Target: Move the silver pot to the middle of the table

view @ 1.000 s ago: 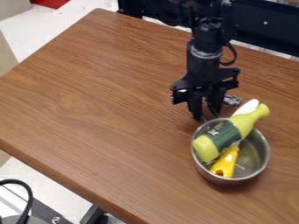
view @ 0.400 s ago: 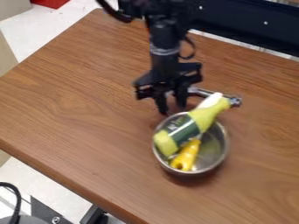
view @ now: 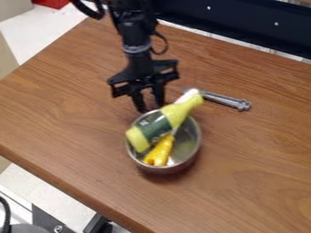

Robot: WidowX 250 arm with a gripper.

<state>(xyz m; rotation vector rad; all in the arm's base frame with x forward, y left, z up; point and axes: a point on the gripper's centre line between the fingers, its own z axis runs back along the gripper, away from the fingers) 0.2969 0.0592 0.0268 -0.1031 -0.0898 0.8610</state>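
The gripper [view: 150, 107] hangs over the table left of centre, at the back edge of the silver pot [view: 188, 148]. Its two fingers stand apart with a gap between them, open, and their tips meet the rim in view; how they touch it is hard to make out. The pot is upright on the wood. A yellow-green bottle with a dark label [view: 153, 127] leans across its rim, with its neck toward the back right. Beside the bottle, an orange-yellow item [view: 160, 151] lies inside the pot.
Behind and to the right of the pot, a silver metal tool [view: 224, 99] lies on the wooden table [view: 255, 150]. A dark rail [view: 243, 20] runs along the table's back. The front edge slants down from the left toward the bottom middle.
The gripper and the pot with its contents have moved left together, slightly toward the back. More of the metal tool is uncovered. The tool itself has stayed where it was.
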